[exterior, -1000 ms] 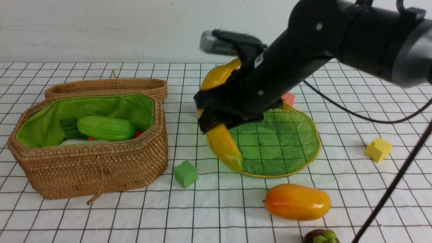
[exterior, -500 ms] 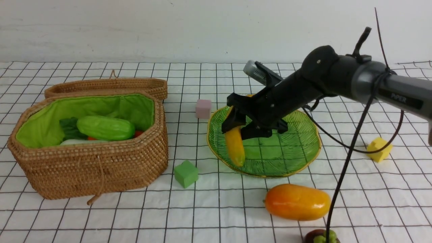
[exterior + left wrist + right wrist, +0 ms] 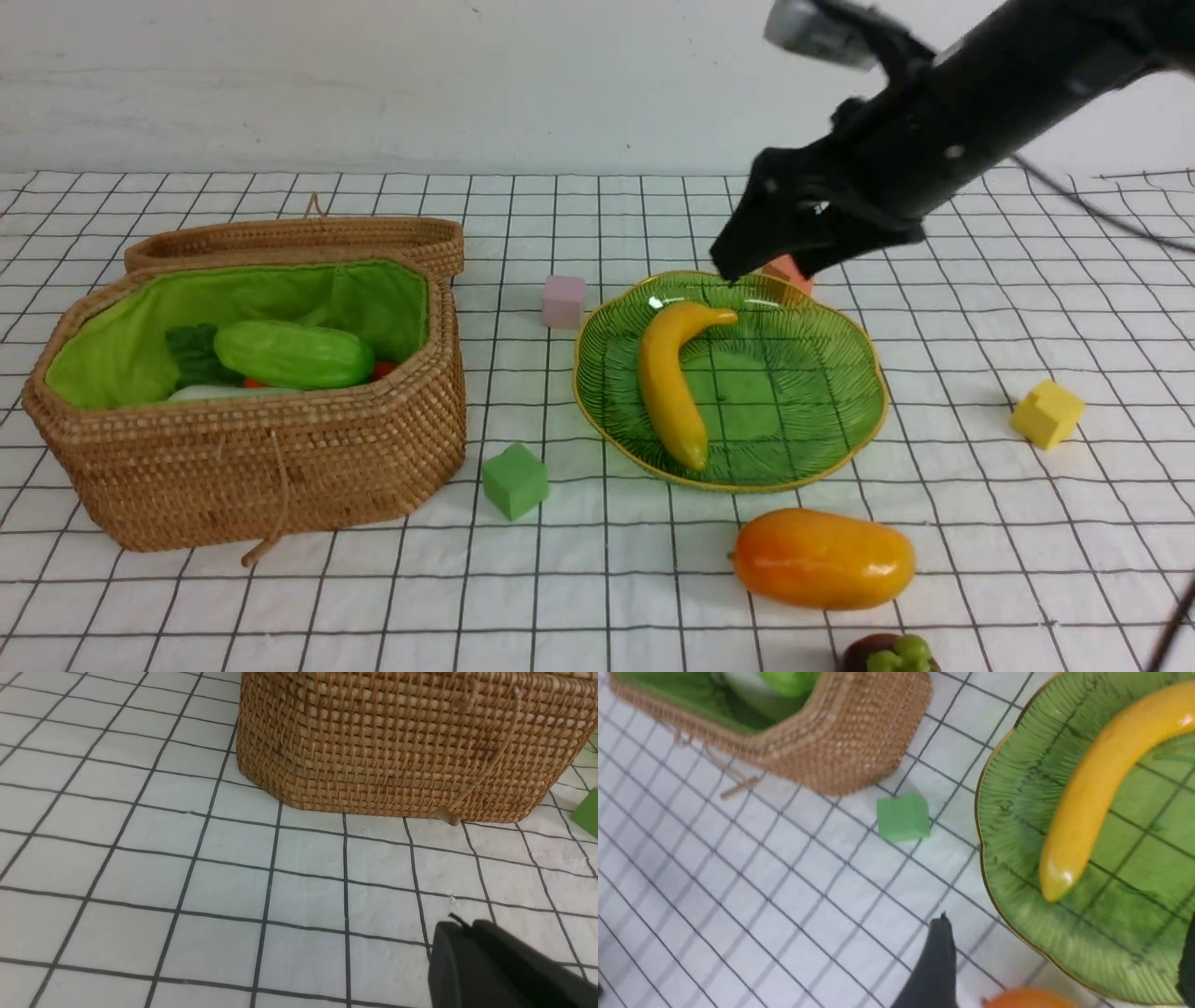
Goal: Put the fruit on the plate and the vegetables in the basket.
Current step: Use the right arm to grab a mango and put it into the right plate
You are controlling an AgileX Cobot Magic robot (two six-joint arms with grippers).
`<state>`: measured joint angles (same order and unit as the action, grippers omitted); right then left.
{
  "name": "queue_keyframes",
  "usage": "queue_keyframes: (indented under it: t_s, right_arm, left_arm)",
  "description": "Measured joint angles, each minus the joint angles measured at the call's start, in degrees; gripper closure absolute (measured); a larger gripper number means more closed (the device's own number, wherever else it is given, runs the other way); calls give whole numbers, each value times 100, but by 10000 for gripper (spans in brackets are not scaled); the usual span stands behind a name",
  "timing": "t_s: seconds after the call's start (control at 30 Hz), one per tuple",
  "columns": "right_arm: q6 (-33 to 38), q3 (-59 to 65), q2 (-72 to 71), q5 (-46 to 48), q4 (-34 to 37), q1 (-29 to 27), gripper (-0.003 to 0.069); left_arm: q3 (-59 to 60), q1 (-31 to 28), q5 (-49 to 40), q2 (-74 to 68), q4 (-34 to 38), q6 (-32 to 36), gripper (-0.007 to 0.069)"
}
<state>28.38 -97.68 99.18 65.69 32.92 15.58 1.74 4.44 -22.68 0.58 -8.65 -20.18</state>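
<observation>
The yellow banana point(image 3: 667, 383) lies free on the green glass plate point(image 3: 840, 448). My right gripper point(image 3: 761, 261) hangs open and empty above the plate's far rim. In the right wrist view its fingers point(image 3: 941, 952) stand wide apart over the plate point(image 3: 1008, 826) and banana point(image 3: 1097, 788). The mango point(image 3: 823, 558) lies on the cloth in front of the plate, and the mangosteen point(image 3: 887, 653) sits at the bottom edge. The wicker basket point(image 3: 252, 448) holds the cucumber point(image 3: 293, 355), carrot leaves point(image 3: 191, 355) and radish point(image 3: 215, 394). My left gripper point(image 3: 460, 926) is shut, low over the cloth in front of the basket point(image 3: 397, 742).
The basket's lid point(image 3: 299, 241) lies behind it. Foam cubes sit around the plate: pink point(image 3: 563, 301), green point(image 3: 513, 480), yellow point(image 3: 1047, 413), and an orange-red one point(image 3: 792, 271) partly behind my right gripper. A white wall runs along the back.
My right gripper lowered the banana onto the plate, let it go, then rose up and to the right. The banana now lies free on the plate.
</observation>
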Motion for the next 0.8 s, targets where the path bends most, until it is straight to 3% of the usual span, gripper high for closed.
queue_keyframes:
  t_s: [0.27, 0.47, 0.8]
  right_arm:
    - [1504, 2189, -1108, -59, -847, 610, 54]
    - [1604, 2791, -748, -517, -1811, 946, 69]
    - [1629, 2792, 221, -1378, -2257, 952, 70]
  left_arm:
    - [0, 0, -6, 0, 0, 0, 592]
    - [0, 0, -6, 0, 0, 0, 591]
    - [0, 0, -6, 0, -1, 5, 589]
